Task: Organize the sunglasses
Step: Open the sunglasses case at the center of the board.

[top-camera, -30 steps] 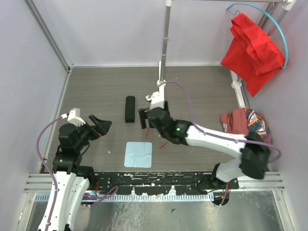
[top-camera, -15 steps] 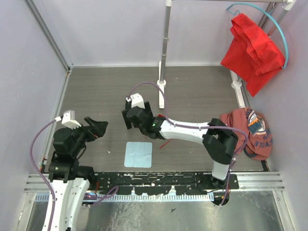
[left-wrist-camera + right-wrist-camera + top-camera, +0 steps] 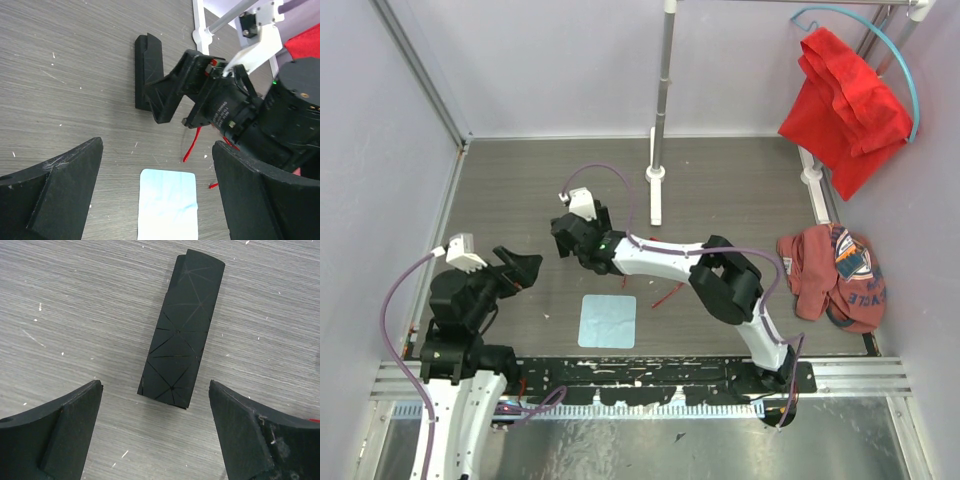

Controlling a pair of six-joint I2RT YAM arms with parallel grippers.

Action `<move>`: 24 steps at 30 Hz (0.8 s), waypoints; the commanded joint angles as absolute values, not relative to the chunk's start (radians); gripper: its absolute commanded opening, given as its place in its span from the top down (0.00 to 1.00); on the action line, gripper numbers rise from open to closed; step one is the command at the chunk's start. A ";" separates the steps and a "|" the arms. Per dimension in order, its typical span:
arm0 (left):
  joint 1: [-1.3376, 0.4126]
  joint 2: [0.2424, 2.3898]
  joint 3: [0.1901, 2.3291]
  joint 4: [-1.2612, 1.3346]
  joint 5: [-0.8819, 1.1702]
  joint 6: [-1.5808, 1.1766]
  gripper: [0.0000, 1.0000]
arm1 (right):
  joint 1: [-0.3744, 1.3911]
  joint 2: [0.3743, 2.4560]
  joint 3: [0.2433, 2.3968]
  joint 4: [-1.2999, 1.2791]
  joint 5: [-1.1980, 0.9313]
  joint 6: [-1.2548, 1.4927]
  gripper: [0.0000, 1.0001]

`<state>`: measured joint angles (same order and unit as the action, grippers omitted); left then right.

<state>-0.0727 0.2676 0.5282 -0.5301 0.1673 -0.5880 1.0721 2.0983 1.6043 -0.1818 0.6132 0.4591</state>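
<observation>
The sunglasses [image 3: 665, 296] lie mid-table, only thin red arms showing past my right arm; one red arm [image 3: 191, 145] shows in the left wrist view too. The lenses are hidden. My right gripper [image 3: 577, 238] has reached left and hangs open over the black oblong case [image 3: 182, 335], its jaws standing wide on either side of the case's near end, touching nothing. In the top view it covers the case. My left gripper [image 3: 517, 268] hovers open and empty at the left, aimed toward the case [image 3: 147, 70].
A pale blue cloth [image 3: 607, 320] lies flat near the front edge. A white pole on a foot [image 3: 657, 175] stands behind. A crumpled garment [image 3: 835, 272] sits at the right edge, and a red cloth [image 3: 845, 95] hangs back right.
My right arm swung left, from over the sunglasses to over the black case, its jaws staying wide. The left arm drew back slightly.
</observation>
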 commanded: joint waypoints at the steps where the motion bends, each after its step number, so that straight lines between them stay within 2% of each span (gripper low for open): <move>1: -0.069 0.236 0.565 -0.544 0.151 -0.595 0.02 | 1.061 2.137 1.705 -0.219 0.672 0.477 0.07; 9: -0.069 0.184 0.575 -0.565 0.145 -0.595 0.02 | 1.041 2.221 1.768 -0.258 0.680 0.469 0.07; 14: -0.069 0.181 0.572 -0.561 0.144 -0.594 0.02 | 1.019 2.238 1.772 -0.273 0.672 0.479 0.11; 24: -0.069 0.184 0.563 -0.553 0.149 -0.595 0.02 | 0.995 2.224 1.735 -0.256 0.636 0.495 0.35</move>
